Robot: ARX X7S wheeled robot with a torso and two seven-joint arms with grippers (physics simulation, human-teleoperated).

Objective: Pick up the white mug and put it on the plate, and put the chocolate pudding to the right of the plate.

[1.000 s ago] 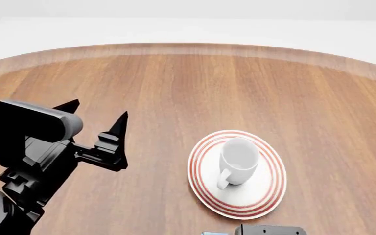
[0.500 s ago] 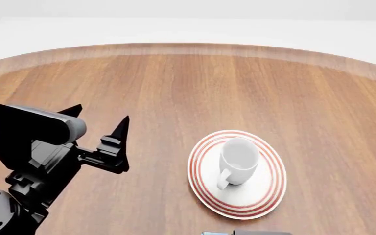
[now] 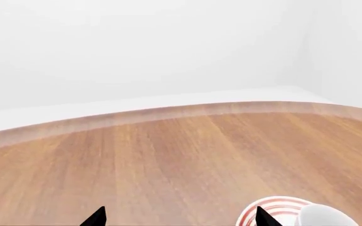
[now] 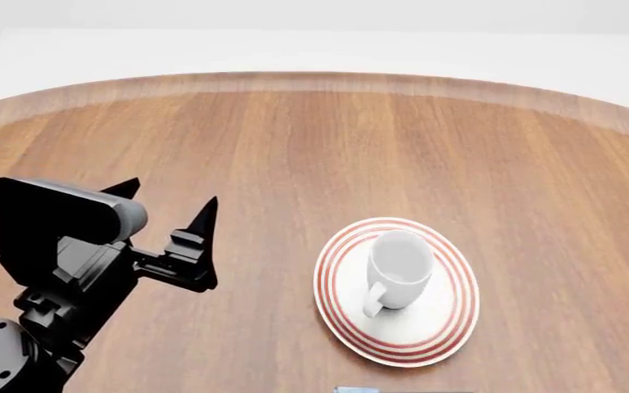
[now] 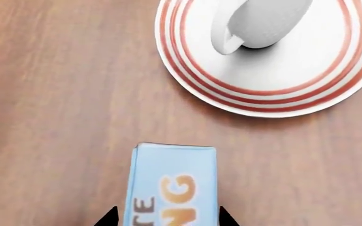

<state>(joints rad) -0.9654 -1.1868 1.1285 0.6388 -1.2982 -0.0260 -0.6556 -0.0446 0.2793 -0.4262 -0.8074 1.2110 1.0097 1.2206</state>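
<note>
Left claw (image 4: 167,214): hovering over the wooden counter (image 4: 292,147) at the head view's left, fingers spread, nothing between them, well apart from the plate (image 4: 445,319). White mug (image 4: 399,266): upright on the plate, handle toward the robot. Chocolate pudding (image 5: 171,186): light-blue face up, near the plate's robot-side edge, apart from it. Right claw (image 5: 165,215): only two dark fingertips show, one at each side of the carton; cannot tell whether they grip it.
</note>
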